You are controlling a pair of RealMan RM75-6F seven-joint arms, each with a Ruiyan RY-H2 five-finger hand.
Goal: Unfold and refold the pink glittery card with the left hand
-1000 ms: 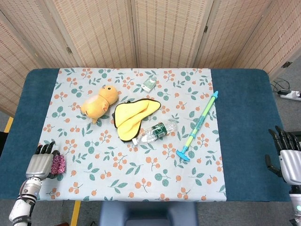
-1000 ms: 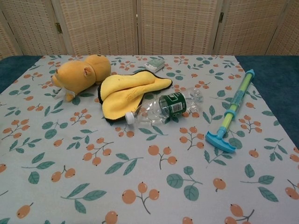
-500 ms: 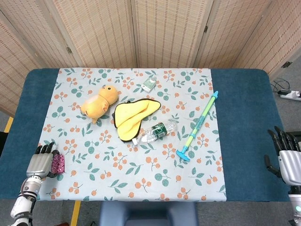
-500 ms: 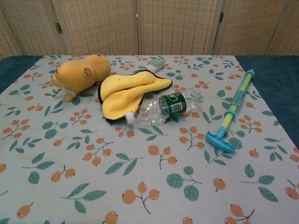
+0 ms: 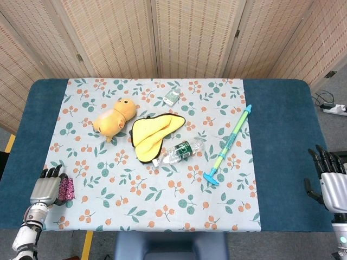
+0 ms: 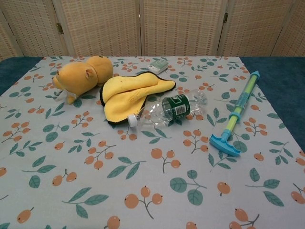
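The pink glittery card shows in the head view at the table's front left corner, folded small. My left hand holds it against its fingers, low over the edge of the flowered cloth. My right hand hangs at the front right, beyond the blue table edge, with its fingers apart and nothing in it. Neither hand nor the card appears in the chest view.
On the flowered cloth lie an orange plush toy, a yellow cloth, a crushed plastic bottle, a blue-green pump toy and a small green box. A wicker screen stands behind the table.
My left hand with the card has slid slightly toward the table's front edge. The right hand has not moved. Nothing else moved.
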